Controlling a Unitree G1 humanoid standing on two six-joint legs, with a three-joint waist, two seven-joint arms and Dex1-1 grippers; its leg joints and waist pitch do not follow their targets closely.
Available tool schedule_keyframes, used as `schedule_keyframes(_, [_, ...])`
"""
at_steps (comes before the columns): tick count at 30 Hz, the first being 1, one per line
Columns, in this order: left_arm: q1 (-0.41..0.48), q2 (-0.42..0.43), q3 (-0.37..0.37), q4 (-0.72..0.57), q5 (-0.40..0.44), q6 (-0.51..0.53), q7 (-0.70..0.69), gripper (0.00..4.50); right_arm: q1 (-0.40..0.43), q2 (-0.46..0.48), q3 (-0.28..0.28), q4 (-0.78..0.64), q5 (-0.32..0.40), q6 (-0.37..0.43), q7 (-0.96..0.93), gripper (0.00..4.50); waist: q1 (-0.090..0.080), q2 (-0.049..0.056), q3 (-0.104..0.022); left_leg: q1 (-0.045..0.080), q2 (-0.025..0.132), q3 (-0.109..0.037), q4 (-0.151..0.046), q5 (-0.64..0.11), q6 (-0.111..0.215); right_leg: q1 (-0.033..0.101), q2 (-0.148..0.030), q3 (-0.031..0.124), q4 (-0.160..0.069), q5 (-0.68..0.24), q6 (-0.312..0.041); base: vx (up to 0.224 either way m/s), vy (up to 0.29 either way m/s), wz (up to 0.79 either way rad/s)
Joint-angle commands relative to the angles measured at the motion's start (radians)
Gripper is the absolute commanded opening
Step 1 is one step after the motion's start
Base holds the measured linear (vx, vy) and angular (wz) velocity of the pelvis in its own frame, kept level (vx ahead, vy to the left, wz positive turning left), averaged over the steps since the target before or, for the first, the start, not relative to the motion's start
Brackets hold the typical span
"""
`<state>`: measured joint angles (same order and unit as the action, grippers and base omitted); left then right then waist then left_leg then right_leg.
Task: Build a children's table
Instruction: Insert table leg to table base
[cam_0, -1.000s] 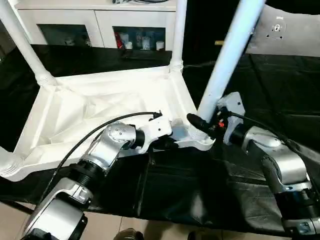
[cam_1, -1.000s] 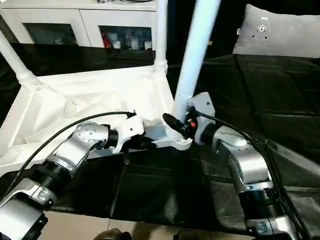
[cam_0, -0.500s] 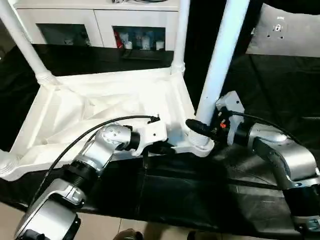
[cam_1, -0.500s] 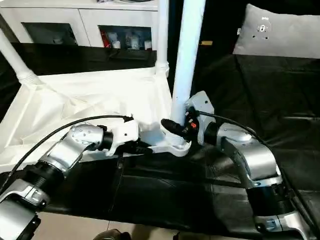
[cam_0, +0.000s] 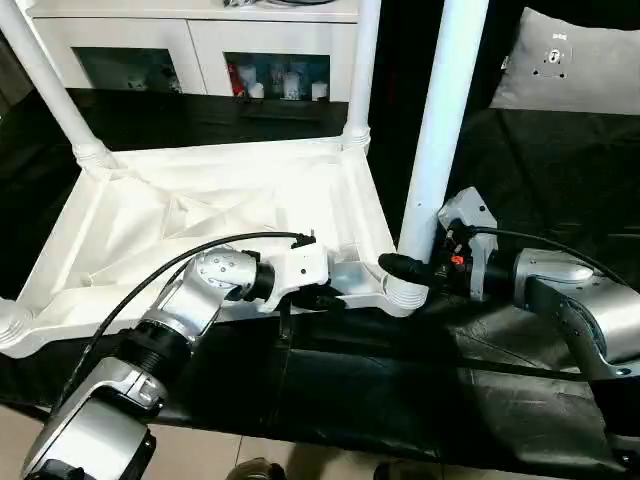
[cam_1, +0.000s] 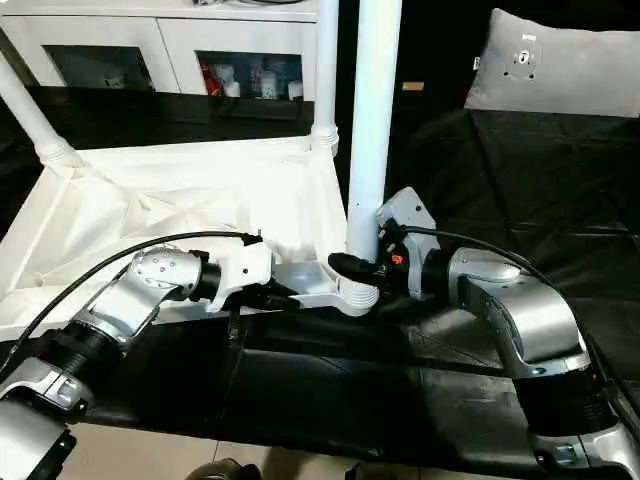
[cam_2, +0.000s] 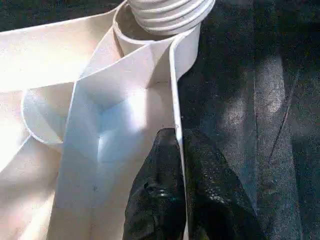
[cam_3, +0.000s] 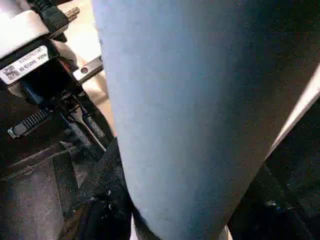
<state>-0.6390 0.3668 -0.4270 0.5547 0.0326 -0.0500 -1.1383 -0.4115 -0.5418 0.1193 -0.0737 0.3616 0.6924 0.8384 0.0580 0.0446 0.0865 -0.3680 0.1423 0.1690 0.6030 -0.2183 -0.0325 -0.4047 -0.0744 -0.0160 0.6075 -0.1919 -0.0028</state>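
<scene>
**Risk entry: last leg in near corner socket**

Head views: children's table upside down on worktable; right gripper closed around leg base. Leg could lean, cross-thread.

Left wrist view: left gripper pinches rim; slipping frees the top.

Leg tops cut off; right tool half hidden.

One children's table, upside down on one black-covered worktable. Four legs stand in its corner sockets: one held by the right gripper, one beyond it, two on the far side of the left gripper. Two grippers; one white cabinet; one grey cushion.
</scene>
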Motion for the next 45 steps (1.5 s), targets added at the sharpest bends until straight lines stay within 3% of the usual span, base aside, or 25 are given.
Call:
schedule_keyframes(1, [0.004,0.026,-0.003,-0.01,0.011,-0.003,-0.04,0.0,0.014,0.003,0.025,0.028,-0.02,-0.007,-0.004,1.9,0.006,-0.018,-0.064,0.007,0.078,-0.022,-0.077,-0.087,0.065,0.051,-0.078,0.038,-0.065,-0.131,-0.285,0.0,0.0,0.0])
schedule_keyframes(5, [0.006,0.025,-0.005,-0.016,0.01,-0.008,-0.049,0.0,0.009,0.029,0.031,0.064,-0.029,-0.015,-0.013,1.9,0.005,-0.019,-0.066,0.007,0.078,-0.021,-0.076,-0.074,0.067,0.05,-0.078,0.038,-0.062,-0.102,-0.294,0.0,0.0,0.0])
schedule_keyframes(6, [0.008,0.023,-0.003,-0.022,0.007,-0.009,-0.047,0.0,0.009,0.039,0.034,0.079,-0.033,-0.023,-0.015,1.9,0.004,-0.024,-0.067,0.007,0.077,-0.02,-0.075,-0.072,0.07,0.052,-0.077,0.038,-0.061,-0.094,-0.297,0.0,0.0,0.0])
schedule_keyframes(7, [0.008,0.023,-0.002,-0.022,0.006,-0.008,-0.047,0.0,0.009,0.039,0.035,0.081,-0.033,-0.024,-0.016,1.9,0.006,-0.02,-0.067,0.007,0.078,-0.021,-0.075,-0.07,0.071,0.052,-0.078,0.037,-0.06,-0.094,-0.297,0.0,0.0,0.0])
schedule_keyframes(15, [0.008,0.022,0.003,-0.027,0.0,-0.01,-0.043,0.0,0.016,0.064,0.023,0.111,-0.019,-0.047,-0.017,1.89,0.005,-0.022,-0.069,0.008,0.078,-0.02,-0.074,-0.073,0.07,0.053,-0.078,0.037,-0.06,-0.091,-0.299,0.0,0.0,0.0])
schedule_keyframes(20, [0.006,0.019,0.009,-0.02,-0.001,-0.008,-0.032,0.0,0.042,0.091,-0.022,0.127,0.011,-0.048,-0.031,1.89,0.006,-0.022,-0.071,0.006,0.077,-0.019,-0.072,-0.059,0.075,0.055,-0.078,0.037,-0.057,-0.067,-0.303,0.0,0.0,0.0])
schedule_keyframes(21, [0.007,0.018,0.011,-0.02,-0.004,-0.005,-0.031,0.0,0.052,0.099,-0.034,0.127,0.019,-0.051,-0.036,1.89,0.007,-0.015,-0.073,0.007,0.077,-0.021,-0.071,-0.055,0.076,0.055,-0.078,0.036,-0.055,-0.061,-0.307,0.0,0.0,0.0])
schedule_keyframes(22, [0.008,0.016,0.016,-0.02,-0.009,-0.001,-0.027,0.0,0.069,0.113,-0.054,0.128,0.033,-0.055,-0.046,1.89,0.007,-0.018,-0.072,0.007,0.078,-0.019,-0.071,-0.057,0.075,0.055,-0.077,0.036,-0.056,-0.058,-0.308,0.0,0.0,0.0])
schedule_keyframes(26, [0.01,0.012,0.022,-0.023,-0.019,0.006,-0.023,0.0,0.126,0.158,-0.103,0.117,0.074,-0.096,-0.061,1.89,0.012,-0.017,-0.075,0.009,0.078,-0.019,-0.071,-0.057,0.076,0.055,-0.077,0.035,-0.054,-0.032,-0.314,0.0,0.0,0.0])
schedule_keyframes(27, [0.011,0.009,0.025,-0.023,-0.023,0.008,-0.019,0.0,0.161,0.177,-0.113,0.105,0.079,-0.135,-0.061,1.89,0.013,-0.01,-0.073,0.008,0.078,-0.019,-0.071,-0.062,0.075,0.053,-0.078,0.036,-0.055,-0.033,-0.314,0.0,0.0,0.0])
schedule_keyframes(28, [0.01,0.006,0.027,-0.02,-0.024,0.008,-0.014,0.0,0.195,0.198,-0.122,0.096,0.077,-0.182,-0.065,1.89,0.014,-0.01,-0.072,0.006,0.079,-0.019,-0.072,-0.073,0.072,0.053,-0.08,0.036,-0.057,-0.039,-0.312,0.0,0.0,0.0])
schedule_keyframes(30, [0.01,0.006,0.028,-0.018,-0.024,0.008,-0.013,0.0,0.216,0.217,-0.134,0.088,0.077,-0.216,-0.078,1.89,0.013,-0.013,-0.072,0.007,0.079,-0.02,-0.075,-0.086,0.069,0.055,-0.079,0.035,-0.058,-0.052,-0.309,0.0,0.0,0.0])
schedule_keyframes(33, [0.01,0.006,0.029,-0.018,-0.025,0.009,-0.012,0.0,0.237,0.232,-0.144,0.075,0.074,-0.25,-0.09,1.89,0.012,-0.006,-0.069,0.008,0.078,-0.021,-0.077,-0.106,0.06,0.052,-0.078,0.035,-0.061,-0.086,-0.304,0.0,0.0,0.0])
schedule_keyframes(38, [0.007,0.005,0.032,-0.011,-0.024,0.009,-0.013,0.0,0.288,0.218,-0.115,0.056,0.005,-0.362,-0.086,1.89,0.011,-0.002,-0.068,0.007,0.079,-0.022,-0.079,-0.118,0.053,0.052,-0.077,0.035,-0.062,-0.07,-0.297,0.0,0.0,0.0])
schedule_keyframes(45, [0.005,0.009,0.026,-0.011,-0.015,0.005,-0.015,0.0,0.27,0.127,-0.008,0.091,-0.136,-0.402,-0.063,1.89,0.01,-0.005,-0.064,0.007,0.079,-0.023,-0.081,-0.139,0.05,0.054,-0.076,0.036,-0.065,-0.098,-0.289,0.0,0.0,0.0])
